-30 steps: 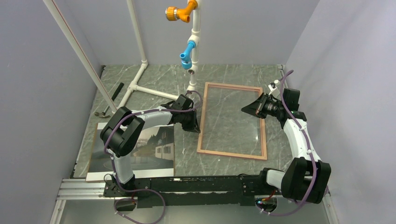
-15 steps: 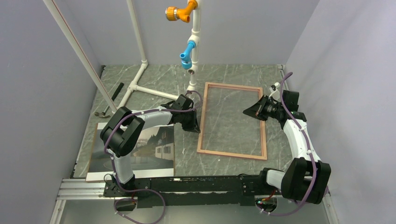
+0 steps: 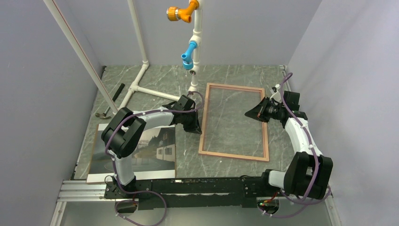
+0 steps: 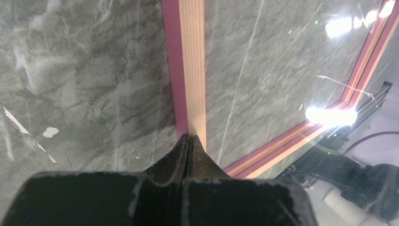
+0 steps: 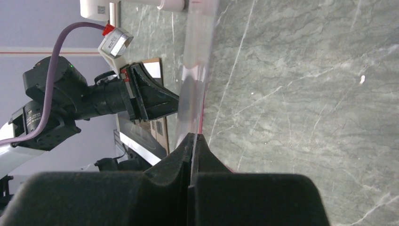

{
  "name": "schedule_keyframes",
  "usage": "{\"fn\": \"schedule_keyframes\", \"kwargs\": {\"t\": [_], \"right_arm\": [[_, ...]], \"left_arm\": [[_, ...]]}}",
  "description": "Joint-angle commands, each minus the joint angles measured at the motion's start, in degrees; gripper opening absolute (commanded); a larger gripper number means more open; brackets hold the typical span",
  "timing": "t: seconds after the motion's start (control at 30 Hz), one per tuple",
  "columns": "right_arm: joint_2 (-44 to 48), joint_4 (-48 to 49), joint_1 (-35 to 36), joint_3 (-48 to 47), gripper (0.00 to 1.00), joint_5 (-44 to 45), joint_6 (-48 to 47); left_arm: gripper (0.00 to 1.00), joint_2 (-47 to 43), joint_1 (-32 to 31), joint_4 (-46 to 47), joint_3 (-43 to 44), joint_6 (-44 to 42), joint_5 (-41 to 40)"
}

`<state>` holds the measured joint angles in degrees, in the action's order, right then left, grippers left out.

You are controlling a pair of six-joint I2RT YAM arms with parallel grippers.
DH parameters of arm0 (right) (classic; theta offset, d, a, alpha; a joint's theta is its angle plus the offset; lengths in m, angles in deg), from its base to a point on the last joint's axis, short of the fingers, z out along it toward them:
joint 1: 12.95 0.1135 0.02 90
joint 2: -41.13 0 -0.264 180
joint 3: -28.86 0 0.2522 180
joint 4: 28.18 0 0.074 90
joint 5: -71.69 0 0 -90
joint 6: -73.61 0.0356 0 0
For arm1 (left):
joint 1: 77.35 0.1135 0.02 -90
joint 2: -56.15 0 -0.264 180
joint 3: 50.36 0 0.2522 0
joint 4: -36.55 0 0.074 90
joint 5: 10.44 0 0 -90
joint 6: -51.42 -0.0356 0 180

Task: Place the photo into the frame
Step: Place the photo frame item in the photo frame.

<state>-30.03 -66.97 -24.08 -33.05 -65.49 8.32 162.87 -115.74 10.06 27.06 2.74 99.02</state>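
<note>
Setting: you are working in a robotics lab test cell, not a home or shop. Evidence:
- Plain grey-violet walls [image 3: 42, 94] box the desk [image 3: 235, 75] in on its left, far and right sides.
- The desk top has a green marble pattern.
- The left arm [image 3: 141, 120] and right arm [image 3: 301, 136], both cabled, are bolted to an aluminium rail [image 3: 80, 190] at the near edge.
- A white pipe stand [image 3: 195, 42] at the far side carries an orange fitting [image 3: 181, 12] and a blue fitting [image 3: 189, 52].
</note>
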Motion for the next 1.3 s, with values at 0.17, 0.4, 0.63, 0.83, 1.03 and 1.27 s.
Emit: {"fn": "schedule_keyframes", "kwargs": {"t": [0.17,0.4,0.63,0.83,1.03,1.27], "right_arm": [[-4.67,-6.68,0.98,-2.01,0.00,-0.09,-4.30],[-7.24,-11.16,1.00,-5.56,0.00,5.43,-5.61],[-7.55,-14.13,1.10,-7.35,0.00,9.43,-6.13],[-8.09,-12.15,1.04,-5.00,0.00,10.22,-5.83],[-8.69,-9.29,1.12,-3.41,0.00,8.73,-5.28],[-7.73,-7.08,2.09,-3.23,0.00,5.88,-5.49]], "left_arm": [[0.00,4.24,-1.45,-2.19,-1.12,-2.30,-5.50],[0.00,4.12,-1.59,-2.13,-1.25,-2.38,-5.65],[0.00,4.06,-1.58,-2.04,-1.32,-2.47,-5.58],[0.00,3.98,-1.59,-1.86,-1.39,-2.47,-5.41],[0.00,4.19,-1.57,-1.95,-1.28,-2.55,-5.29],[0.00,4.25,-1.55,-1.95,-1.17,-2.62,-5.23]]}}
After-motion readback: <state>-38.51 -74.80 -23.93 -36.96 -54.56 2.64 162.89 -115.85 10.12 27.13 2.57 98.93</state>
